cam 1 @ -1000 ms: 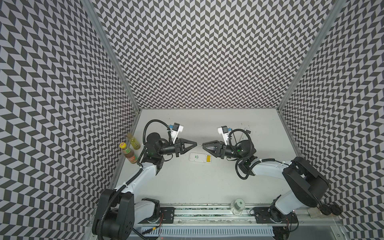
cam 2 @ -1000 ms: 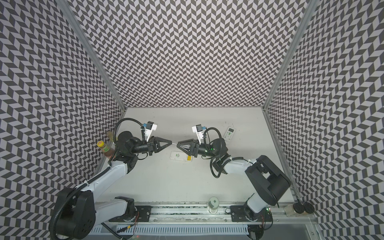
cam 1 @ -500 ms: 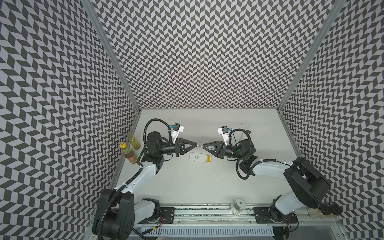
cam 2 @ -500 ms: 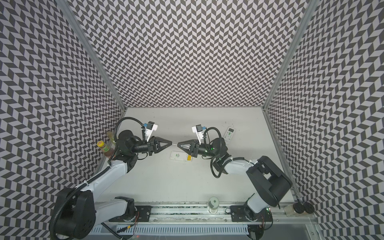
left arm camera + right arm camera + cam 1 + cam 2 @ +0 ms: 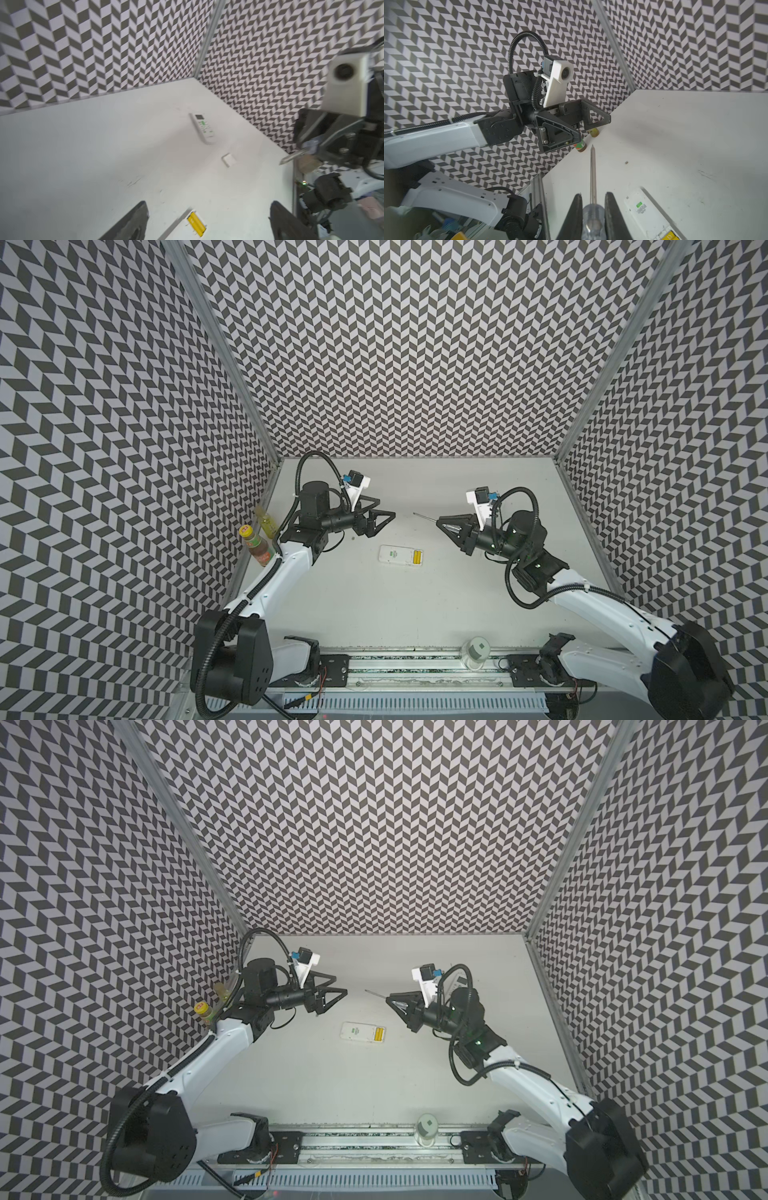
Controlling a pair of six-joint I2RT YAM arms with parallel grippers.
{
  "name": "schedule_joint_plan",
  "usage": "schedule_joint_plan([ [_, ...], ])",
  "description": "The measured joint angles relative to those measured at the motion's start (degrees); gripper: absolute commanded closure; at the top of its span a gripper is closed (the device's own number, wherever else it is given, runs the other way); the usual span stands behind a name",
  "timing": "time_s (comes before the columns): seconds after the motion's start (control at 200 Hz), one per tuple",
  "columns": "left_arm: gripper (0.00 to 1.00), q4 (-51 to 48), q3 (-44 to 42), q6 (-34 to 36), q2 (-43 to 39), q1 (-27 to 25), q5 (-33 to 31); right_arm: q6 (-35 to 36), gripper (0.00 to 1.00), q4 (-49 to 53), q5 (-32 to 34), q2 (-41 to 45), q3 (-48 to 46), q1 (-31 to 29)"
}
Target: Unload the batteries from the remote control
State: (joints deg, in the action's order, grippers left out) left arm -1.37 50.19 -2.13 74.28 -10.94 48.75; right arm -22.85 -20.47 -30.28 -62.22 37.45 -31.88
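Note:
A white remote control lies face down mid-table with its battery bay uncovered. Two yellow batteries sit side by side in the bay. My left gripper hovers open and empty, behind and to the left of the remote. My right gripper is shut on the clear handle of a screwdriver. The screwdriver's thin shaft points toward the left gripper without touching it.
A second white remote lies face up at the back right, with a small white cover near it. Two bottles stand against the left wall. A clear jar sits on the front rail.
My left gripper has opened and let go of the screwdriver shaft. My right gripper has closed on the handle and drawn back to the right with it.

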Motion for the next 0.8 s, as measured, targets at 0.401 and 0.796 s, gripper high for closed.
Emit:
schedule_joint_plan([
  [0.401, 0.0, -10.6, 0.6, 24.3, 11.5, -12.3, -17.7, 13.7, 1.0, 17.7, 12.3, 15.5, -3.4, 0.2],
  [0.796, 0.0, -21.5, 9.6, 37.8, 24.0, -16.7, -25.2, 16.3, 1.0, 19.6, 14.2, 20.0, -3.9, 0.2],
])
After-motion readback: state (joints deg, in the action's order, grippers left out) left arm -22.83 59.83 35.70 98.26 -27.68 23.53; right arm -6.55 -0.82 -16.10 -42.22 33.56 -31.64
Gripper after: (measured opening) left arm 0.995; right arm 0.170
